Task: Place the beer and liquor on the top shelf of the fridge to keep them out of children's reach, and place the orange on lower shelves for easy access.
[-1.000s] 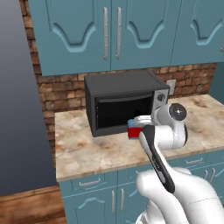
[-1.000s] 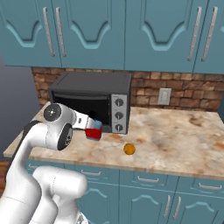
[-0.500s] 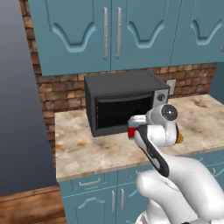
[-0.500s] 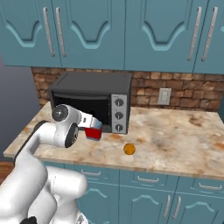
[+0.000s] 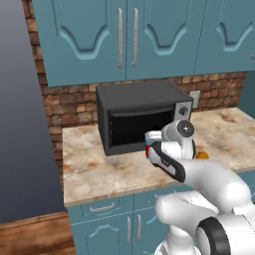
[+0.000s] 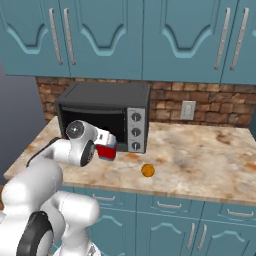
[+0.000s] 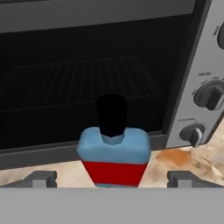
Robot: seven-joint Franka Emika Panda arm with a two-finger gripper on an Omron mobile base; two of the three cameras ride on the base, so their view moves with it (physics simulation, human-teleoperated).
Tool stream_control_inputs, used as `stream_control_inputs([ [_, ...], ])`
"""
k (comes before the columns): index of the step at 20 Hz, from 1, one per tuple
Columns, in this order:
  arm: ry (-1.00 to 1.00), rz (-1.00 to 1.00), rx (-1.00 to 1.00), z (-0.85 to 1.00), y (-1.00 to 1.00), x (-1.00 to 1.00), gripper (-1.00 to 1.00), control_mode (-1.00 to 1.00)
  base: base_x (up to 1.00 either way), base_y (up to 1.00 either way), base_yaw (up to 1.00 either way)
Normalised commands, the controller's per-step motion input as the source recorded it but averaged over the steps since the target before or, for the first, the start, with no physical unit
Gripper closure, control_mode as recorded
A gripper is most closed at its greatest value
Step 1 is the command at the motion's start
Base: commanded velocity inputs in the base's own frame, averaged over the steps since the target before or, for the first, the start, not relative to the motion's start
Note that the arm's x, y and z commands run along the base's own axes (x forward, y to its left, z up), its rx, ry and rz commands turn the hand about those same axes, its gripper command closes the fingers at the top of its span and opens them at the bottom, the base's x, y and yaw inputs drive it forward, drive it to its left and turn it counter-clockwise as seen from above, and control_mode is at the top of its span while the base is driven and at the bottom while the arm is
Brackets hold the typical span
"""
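Hand view puts the liquor (image 7: 113, 151) upright between my gripper's (image 7: 113, 178) spread fingertips (image 7: 41, 178), before the countertop oven (image 7: 109, 70). Not yet clamped, I judge; I'd close squarely on its red body.

the gripper (image 7: 112, 178) has drawn in around the liquor (image 7: 114, 155).

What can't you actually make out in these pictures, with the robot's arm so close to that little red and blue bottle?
- Liquor: its base is cut off at the bottom of the hand view; in the left base view the arm covers most of it.
- Gripper: its finger tips flank the bottle, but contact cannot be told.
- Orange: in the left base view the arm hides its lower part.
- Oven knobs: markings too small to read.
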Motion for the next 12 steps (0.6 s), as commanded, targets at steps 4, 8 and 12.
stream_control_inputs([
  [4, 0.00, 0.00, 0.00, -0.23, 0.00, 0.36, -1.00, -1.00, 0.00, 0.00, 0.00],
  [8, 0.00, 0.00, 0.00, -0.22, 0.00, 0.37, -1.00, -1.00, 0.00, 0.00, 0.00],
  [12, 0.00, 0.00, 0.00, -0.16, 0.00, 0.34, -1.00, -1.00, 0.00, 0.00, 0.00],
])
